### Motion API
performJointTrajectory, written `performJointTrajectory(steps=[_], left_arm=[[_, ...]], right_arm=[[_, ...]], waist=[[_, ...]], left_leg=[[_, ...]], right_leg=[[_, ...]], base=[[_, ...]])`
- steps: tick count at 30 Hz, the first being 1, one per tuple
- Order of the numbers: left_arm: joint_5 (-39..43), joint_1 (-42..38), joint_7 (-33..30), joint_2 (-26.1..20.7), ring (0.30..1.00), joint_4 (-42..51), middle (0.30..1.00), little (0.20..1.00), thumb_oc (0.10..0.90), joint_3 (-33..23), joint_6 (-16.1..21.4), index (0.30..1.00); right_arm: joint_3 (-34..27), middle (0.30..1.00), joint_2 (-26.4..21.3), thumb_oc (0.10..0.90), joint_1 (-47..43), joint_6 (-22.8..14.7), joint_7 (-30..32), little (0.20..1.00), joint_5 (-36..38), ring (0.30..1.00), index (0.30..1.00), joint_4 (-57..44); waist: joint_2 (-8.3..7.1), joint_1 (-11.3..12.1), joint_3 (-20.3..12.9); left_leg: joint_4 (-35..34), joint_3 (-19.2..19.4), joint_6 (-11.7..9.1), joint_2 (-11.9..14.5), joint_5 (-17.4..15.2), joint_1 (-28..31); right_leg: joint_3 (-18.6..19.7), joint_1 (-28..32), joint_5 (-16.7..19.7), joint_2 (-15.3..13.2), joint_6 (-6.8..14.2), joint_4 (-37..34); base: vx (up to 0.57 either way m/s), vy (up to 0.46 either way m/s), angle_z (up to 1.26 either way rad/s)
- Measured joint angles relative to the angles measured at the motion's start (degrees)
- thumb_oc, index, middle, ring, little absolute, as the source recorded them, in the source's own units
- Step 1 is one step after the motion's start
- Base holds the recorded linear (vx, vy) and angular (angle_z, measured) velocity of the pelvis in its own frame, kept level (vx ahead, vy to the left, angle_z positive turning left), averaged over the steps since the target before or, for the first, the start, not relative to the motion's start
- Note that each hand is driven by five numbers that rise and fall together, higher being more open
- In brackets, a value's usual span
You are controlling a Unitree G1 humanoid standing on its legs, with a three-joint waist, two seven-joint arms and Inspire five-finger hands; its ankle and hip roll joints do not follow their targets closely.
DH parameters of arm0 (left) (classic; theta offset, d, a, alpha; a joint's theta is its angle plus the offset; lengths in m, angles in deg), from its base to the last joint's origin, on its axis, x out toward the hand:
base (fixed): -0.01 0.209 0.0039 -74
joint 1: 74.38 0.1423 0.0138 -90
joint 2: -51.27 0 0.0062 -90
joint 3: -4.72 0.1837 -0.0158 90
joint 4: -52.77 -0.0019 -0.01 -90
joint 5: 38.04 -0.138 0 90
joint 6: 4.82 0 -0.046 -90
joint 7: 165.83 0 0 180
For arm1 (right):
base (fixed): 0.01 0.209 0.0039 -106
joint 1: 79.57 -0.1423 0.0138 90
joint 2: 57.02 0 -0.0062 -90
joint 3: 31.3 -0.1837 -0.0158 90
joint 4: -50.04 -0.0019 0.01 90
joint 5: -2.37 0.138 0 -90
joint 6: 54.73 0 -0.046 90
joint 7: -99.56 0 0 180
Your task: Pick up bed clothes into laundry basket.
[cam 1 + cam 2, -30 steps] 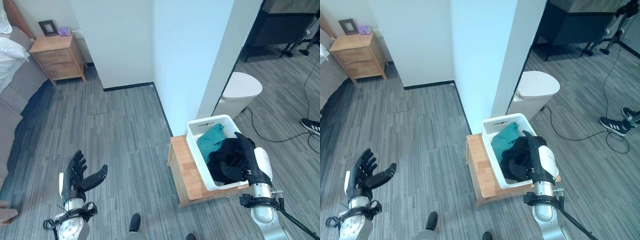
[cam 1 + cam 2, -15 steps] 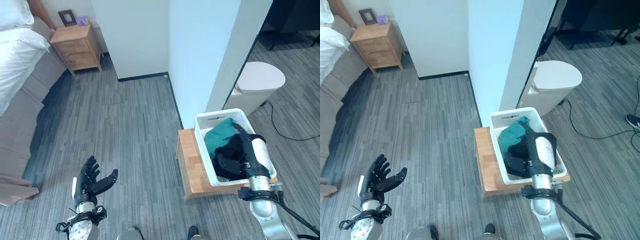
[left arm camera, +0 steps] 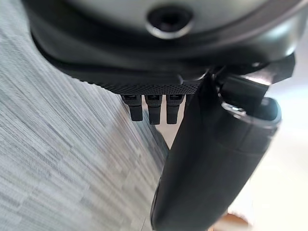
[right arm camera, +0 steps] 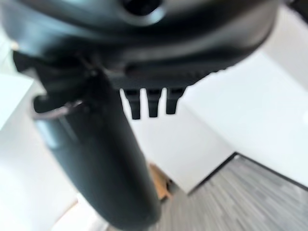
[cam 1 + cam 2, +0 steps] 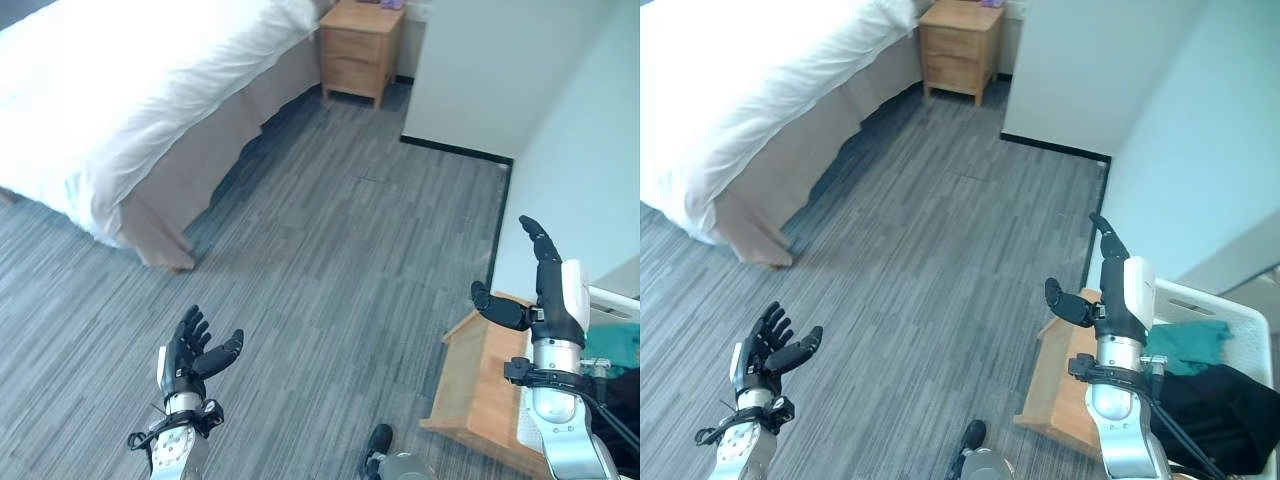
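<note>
Bed clothes lie in the white laundry basket [image 5: 1230,310] at the right edge of the head views: a teal garment [image 5: 1188,340] toward the back and a black garment [image 5: 1225,400] in front of it. The right hand [image 5: 1118,290] holds nothing; its fingers are nearly straight and point forward, the thumb stands out toward the robot's left, and the whole hand is held about level, in line with its forearm, just beside the basket and apart from the clothes. The left hand [image 5: 190,352] is empty too, fingers spread and relaxed with the thumb out to the side, held well above the floor at the lower left.

The basket rests on a low wooden stand [image 5: 480,375], which sits against a pale wall [image 5: 580,200]. Grey wood-look flooring [image 5: 340,250] runs across the room. A bed with a white cover [image 5: 120,90] and a beige skirt takes up the upper left, and a wooden nightstand [image 5: 362,45] stands beside it against the far wall.
</note>
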Motion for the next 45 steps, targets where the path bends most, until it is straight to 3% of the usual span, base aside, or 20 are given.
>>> performJointTrajectory(steps=[3,5,6,7,8,9,11,13,14,17,21,26,33,37,38,40,41,42,44,45], left_arm=[[0.0,0.3,0.0,-1.3,0.9,0.1,0.9,0.9,0.8,-0.2,0.0,0.9],[-0.1,0.1,-0.1,-4.4,0.9,0.1,0.9,0.9,0.8,-0.4,0.0,0.9],[-0.1,-0.4,-0.3,-4.8,0.9,0.0,0.9,0.9,0.8,-0.1,0.0,0.9],[-0.2,-1.4,-0.5,-5.1,0.9,-0.1,0.9,0.9,0.8,1.1,0.0,0.9],[-0.4,-2.2,-0.4,-5.8,0.9,0.2,0.9,0.9,0.8,3.5,0.0,0.9],[-0.7,-1.1,-0.3,-6.9,0.9,1.4,0.9,0.9,0.8,5.0,0.2,0.9],[-1.8,-0.5,-0.5,-7.7,0.9,1.9,0.9,0.9,0.8,5.5,0.0,0.9],[-3.0,-0.5,-1.1,-8.7,0.9,1.9,0.9,0.9,0.8,5.4,0.0,0.9],[-4.1,-0.6,-1.7,-8.8,0.9,1.8,0.9,0.9,0.8,5.1,0.0,0.9],[-4.6,-0.4,-2.8,-8.5,0.9,2.2,0.9,0.9,0.8,2.8,0.0,0.9],[-5.6,-0.9,-2.7,-7.1,0.9,2.3,0.9,0.9,0.8,0.6,0.1,0.9],[-6.7,-0.4,-2.5,-4.5,0.9,2.2,0.9,0.9,0.8,0.6,0.1,0.9],[-6.7,-0.2,-2.6,-4.4,0.9,2.2,0.9,0.9,0.8,0.6,0.1,0.9],[-6.7,0.0,-3.0,-5.5,0.9,2.1,0.9,0.9,0.8,-0.1,0.1,0.9],[-6.7,-0.2,-2.6,-5.8,0.9,2.1,0.9,0.9,0.8,-0.4,0.2,0.9],[-6.6,-0.5,-2.5,-6.7,0.9,1.8,0.9,0.9,0.8,-0.7,0.1,0.9],[-5.3,-0.7,-2.6,-6.2,0.9,2.2,0.9,0.9,0.8,-0.4,0.1,0.9],[-4.3,-2.1,-2.7,-6.8,0.9,2.8,0.9,0.9,0.8,-0.2,0.5,0.9],[-2.6,-0.6,-2.6,-5.1,0.9,1.9,0.9,0.9,0.8,-0.2,0.1,0.9],[-1.9,-0.2,-2.5,-4.2,0.9,1.9,0.9,0.9,0.8,-0.2,0.1,0.9]], right_arm=[[2.2,0.9,0.2,0.8,-0.2,0.0,-0.1,0.9,-0.1,0.9,0.9,0.0],[5.2,0.9,1.1,0.8,-0.2,-0.1,-0.8,0.9,-0.1,0.9,0.9,0.0],[5.3,0.9,1.5,0.8,0.0,-0.1,-1.0,0.9,-0.1,0.9,0.9,0.0],[5.1,0.9,2.0,0.8,1.4,-0.1,-1.1,0.9,-0.2,0.9,0.9,-0.2],[4.7,0.9,2.7,0.8,3.6,-0.3,-1.0,0.9,-0.2,0.9,0.9,-0.6],[5.8,0.9,3.3,0.8,5.1,-0.2,-1.4,0.9,-0.2,0.9,0.9,0.0],[6.2,0.9,5.1,0.8,6.1,-0.1,-2.0,0.9,-0.2,0.9,0.9,0.4],[6.1,0.9,6.2,0.8,6.3,0.0,-2.3,0.9,-0.2,0.9,0.9,0.9],[5.8,0.9,6.3,0.8,6.2,0.2,-2.3,0.9,-0.1,0.9,0.9,2.1],[6.0,0.9,6.3,0.8,3.3,0.9,-2.3,0.9,0.0,0.9,0.9,2.4],[6.0,0.9,5.9,0.8,0.3,1.1,-2.2,0.9,0.0,0.9,0.9,2.5],[6.0,0.9,3.8,0.8,-0.2,1.2,-2.3,0.9,0.0,0.9,0.9,2.4],[6.0,0.9,3.9,0.8,0.2,1.2,-2.7,0.9,0.5,0.9,0.9,2.4],[7.0,0.9,4.1,0.8,-0.6,1.0,-3.9,0.9,1.2,0.9,0.9,2.6],[6.7,0.9,4.6,0.8,-1.2,0.4,-4.1,0.9,1.9,0.9,0.9,3.8],[7.0,0.9,5.3,0.8,-0.6,0.8,-5.0,0.9,3.0,0.9,0.9,4.3],[7.0,0.9,4.6,0.8,-0.4,0.6,-4.8,0.9,3.8,0.9,0.9,4.3],[6.1,0.9,4.8,0.8,-0.2,0.7,-5.0,0.9,4.1,0.9,0.9,4.1],[7.0,0.9,3.8,0.8,-0.9,1.1,-4.7,0.9,4.7,0.9,0.9,3.9],[6.9,0.9,3.8,0.8,-0.9,1.1,-4.6,0.9,4.7,0.9,0.9,3.8]], waist=[[-2.48,0.1,-1.2],[-5.77,0.4,-1.8],[-6.2,-0.3,-1.7],[-6.17,-1.4,-1.0],[-6.32,-3.4,-0.8],[-5.76,-2.6,-1.0],[-6.55,-3.6,-1.1],[-6.79,-3.8,-1.2],[-7.47,-4.4,-1.8],[-6.01,-2.1,-2.2],[-4.49,-1.2,-2.2],[-3.58,-0.9,-2.3],[-2.87,-1.1,-2.3],[-2.35,-1.2,-1.8],[-2.5,-0.9,-0.7],[-5.3,0.5,0.4],[-5.41,1.9,1.2],[-7.3,2.7,2.9],[-7.2,3.3,3.8],[-6.85,3.4,4.1]], left_leg=[[-0.2,-1.2,1.7,-2.6,-0.6,-0.6],[1.8,-3.0,2.8,-3.4,-1.3,-1.6],[2.7,-4.0,3.7,-3.2,-1.9,-2.0],[3.8,-7.1,4.8,-3.3,-2.5,-2.7],[3.7,-10.8,5.5,-3.9,-2.7,-2.3],[2.8,-12.8,6.3,-3.8,-2.1,-2.2],[1.9,-15.9,6.3,-4.3,-1.3,-3.0],[1.2,-19.9,5.8,-5.0,-0.3,-3.3],[0.5,-22.1,5.4,-6.0,-0.1,-3.0],[-2.5,-21.4,3.4,-5.3,1.1,-1.5],[-4.6,-19.7,1.3,-2.2,2.5,0.5],[-4.9,-18.9,0.2,-0.1,3.3,1.0],[-4.9,-19.8,0.0,0.0,3.4,0.8],[-3.8,-17.5,0.0,1.2,3.4,0.3],[1.4,-17.2,-1.0,2.9,1.7,-1.3],[12.9,-17.5,-1.1,4.0,0.7,-5.1],[27.1,-20.7,-1.3,7.1,1.1,-12.3],[39.0,-21.7,-1.9,9.7,3.9,-18.7],[41.7,-22.1,-1.3,11.8,7.2,-24.5],[40.5,-20.9,-0.7,11.9,6.7,-25.5]], right_leg=[[0.1,-0.9,0.1,-3.1,1.3,2.1],[0.7,-1.2,0.8,-7.0,2.2,7.1],[3.9,-1.9,1.2,-8.2,2.7,10.8],[12.7,-3.5,1.7,-10.1,3.6,18.2],[26.2,-8.5,1.9,-10.1,8.5,27.1],[34.7,-9.8,-1.6,-6.6,13.4,25.2],[43.2,-10.9,-3.8,-2.2,12.9,20.1],[44.9,-10.2,-1.7,-0.1,10.5,15.3],[45.6,-7.9,-0.2,-0.2,10.3,10.5],[43.2,-2.2,-0.7,0.5,10.7,-0.6],[41.1,3.2,3.0,4.0,8.5,-10.3],[39.7,4.2,2.9,5.8,8.0,-10.8],[38.8,4.3,2.8,5.8,8.0,-10.6],[39.5,-0.1,-0.6,6.7,7.5,-4.8],[37.0,-1.3,-4.2,7.3,4.9,-0.1],[37.7,-1.5,-4.7,6.5,4.6,1.7],[34.3,-2.2,-7.9,8.2,-0.6,6.3],[34.0,-1.4,-7.2,7.8,0.1,6.5],[33.6,1.9,-8.4,8.9,-1.5,4.9],[33.5,2.8,-8.5,9.1,-1.7,4.0]], base=[[-0.05,0.14,0.31],[-0.05,0.09,0.61],[-0.03,0.078,1.13],[-0.01,0.115,1.74],[-0.06,0.043,1.9],[-0.07,0.037,1.47],[-0.02,-0.089,1.09],[0.02,-0.115,1.21],[0.02,-0.047,0.75],[0.0,-0.146,-0.01],[0.0,-0.126,-0.13],[0.0,-0.123,0.06],[-0.04,-0.179,0.06],[0.03,-0.264,-0.27],[0.0,-0.283,-0.38],[-0.03,-0.527,-0.4],[-0.03,-0.421,-0.24],[0.09,-0.162,-0.17],[0.16,-0.127,-0.11],[0.14,-0.013,-0.15]])
